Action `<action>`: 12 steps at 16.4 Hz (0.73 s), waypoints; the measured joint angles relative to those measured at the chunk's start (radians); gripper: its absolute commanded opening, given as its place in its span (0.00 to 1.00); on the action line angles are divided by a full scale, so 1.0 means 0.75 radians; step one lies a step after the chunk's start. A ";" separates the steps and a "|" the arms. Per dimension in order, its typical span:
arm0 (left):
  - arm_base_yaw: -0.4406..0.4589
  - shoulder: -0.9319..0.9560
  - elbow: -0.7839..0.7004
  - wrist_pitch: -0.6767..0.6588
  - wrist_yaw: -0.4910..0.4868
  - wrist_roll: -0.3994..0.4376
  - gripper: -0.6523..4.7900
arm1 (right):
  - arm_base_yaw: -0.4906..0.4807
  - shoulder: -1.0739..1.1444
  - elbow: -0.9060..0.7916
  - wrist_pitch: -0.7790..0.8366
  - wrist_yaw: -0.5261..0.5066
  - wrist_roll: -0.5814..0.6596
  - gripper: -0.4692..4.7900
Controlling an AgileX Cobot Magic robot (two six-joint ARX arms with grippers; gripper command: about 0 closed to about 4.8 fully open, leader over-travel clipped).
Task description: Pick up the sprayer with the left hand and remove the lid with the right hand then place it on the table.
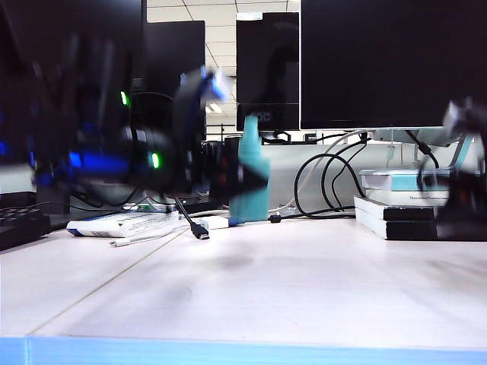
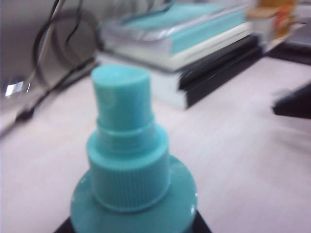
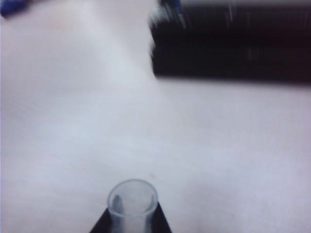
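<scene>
1. Looking across the near stretch of the table [image 1: 251, 296], I am seeing bare white surface running back from its blue front edge, with a faint seam crossing it on the left.
2. I am holding the lid [image 3: 132, 201] in the right hand [image 3: 130, 224]: in the right wrist view the clear cup is sitting upright between the two black tips, closed end toward the camera, pinched above the white tabletop. In the exterior view that arm is showing only as a dark blurred mass at the right edge [image 1: 463, 201].
3. I am gripping the sprayer [image 1: 249, 179] with the left hand [image 1: 232, 176], its black jaws clamped around the teal body left of centre, the bottle standing upright with its narrow nozzle uncovered. The left wrist view is showing the ribbed collar and bare nozzle [image 2: 127, 145] close up, with black finger corners just below the shoulder.
4. Farther back on the right, a stack of books [image 1: 403, 205] is lying flat, with black cables [image 1: 323, 182] looping beside it.
5. Farthest off, dark monitors [image 1: 388, 61] are standing along the rear.
</scene>
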 measured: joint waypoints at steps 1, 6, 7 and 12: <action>0.001 0.063 -0.001 0.057 -0.018 -0.044 0.38 | -0.001 0.075 0.001 0.057 0.003 0.013 0.09; 0.000 0.130 -0.001 0.131 -0.030 -0.097 0.39 | -0.001 0.250 0.002 0.258 0.001 0.034 0.09; 0.000 0.131 -0.001 0.119 -0.030 -0.097 0.41 | -0.001 0.278 0.005 0.297 0.011 0.033 0.09; 0.003 0.131 0.006 0.033 -0.071 -0.096 0.83 | 0.000 0.327 0.007 0.369 0.020 0.049 0.39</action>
